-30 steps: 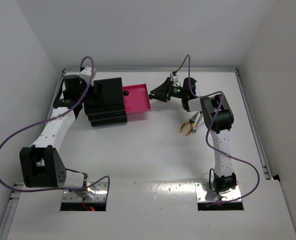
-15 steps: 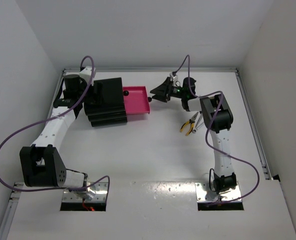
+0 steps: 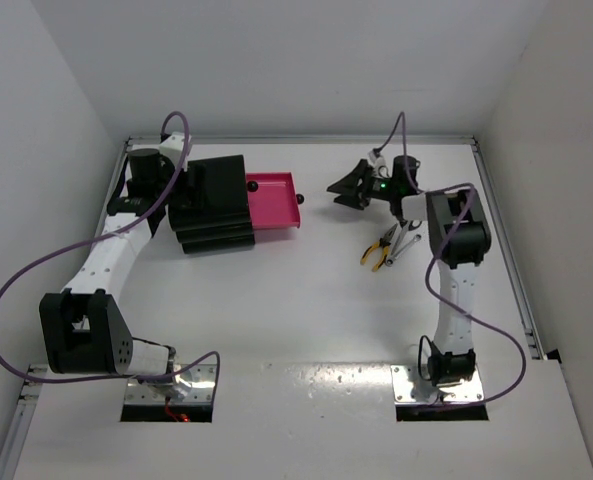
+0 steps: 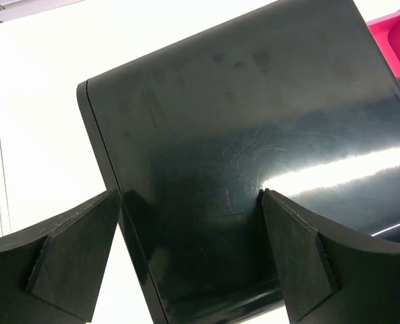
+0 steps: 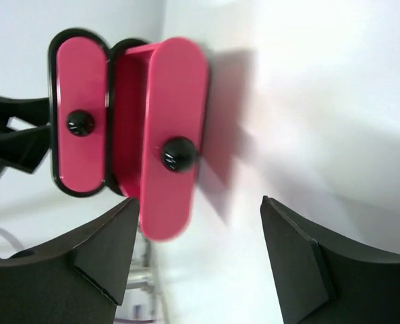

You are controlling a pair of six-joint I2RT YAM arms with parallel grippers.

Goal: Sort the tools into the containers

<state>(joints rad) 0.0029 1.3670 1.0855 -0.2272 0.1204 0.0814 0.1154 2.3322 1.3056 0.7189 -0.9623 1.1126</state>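
While the right arm's black two-finger claw (image 3: 336, 192) hangs with its fingers spread wide and nothing between them, the pulled-out pink plastic drawer (image 3: 274, 200) lies just to its left in the overhead view. The drawer is apart from the claw, and its round black knob (image 3: 300, 200) faces the gap. Nearer the bases than that claw, on the white table (image 3: 276, 300), lie the small pliers with yellow-and-black handles (image 3: 377, 252). Just beside them, close to the right arm, is the slim silver metal wrench (image 3: 406, 243). With the scissors partly hidden under the right arm, that makes three tools, one of each.

The right wrist view shows two pink fronts with one knob apiece: the drawn-out one and a shut drawer front (image 5: 79, 115). One black three-tier cabinet (image 3: 211, 205) holds them. The left arm's claw (image 4: 191, 199) straddles a corner of that cabinet, fingers apart and close against it; they are not squeezing it.
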